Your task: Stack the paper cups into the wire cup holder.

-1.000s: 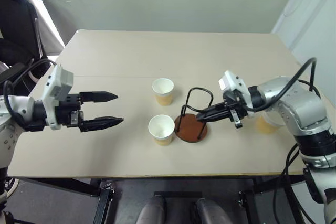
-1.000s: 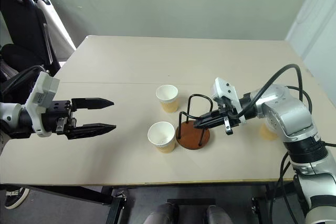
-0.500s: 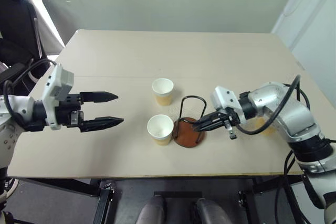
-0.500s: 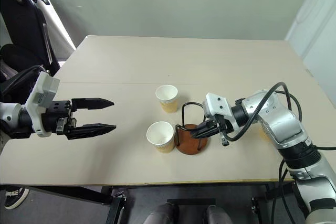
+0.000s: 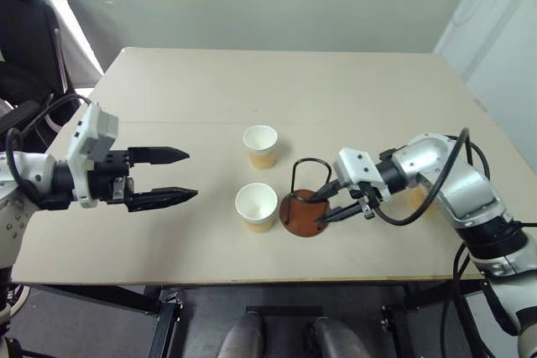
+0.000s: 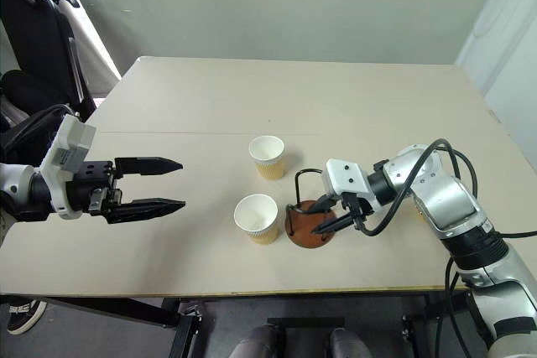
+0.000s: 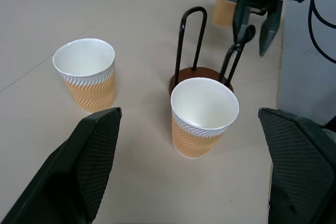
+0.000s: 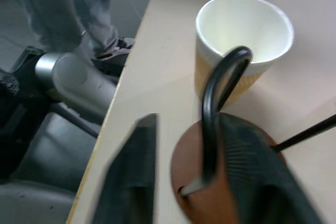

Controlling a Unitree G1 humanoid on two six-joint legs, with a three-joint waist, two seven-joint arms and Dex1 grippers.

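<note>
Two paper cups stand upright mid-table, a far cup (image 5: 260,146) and a near cup (image 5: 257,206). A third cup (image 7: 224,10) stands behind my right arm, partly hidden. The wire cup holder (image 5: 303,211) stands just right of the near cup, its brown disc flat on the table and its black loops (image 5: 308,165) upright and empty. My right gripper (image 5: 316,210) is open low over the disc, with one wire loop (image 8: 216,98) between its fingers. My left gripper (image 5: 190,175) is open and holds nothing, hovering left of the cups.
The beige table (image 5: 252,90) has bare room at the back and on the left. A black chair (image 5: 25,31) stands past its far left corner. The front edge runs close below the near cup and the holder.
My right gripper was shut on the holder's wire loop, sank a little towards the table and has opened. The holder shifted slightly towards the front edge. The left arm stayed still.
</note>
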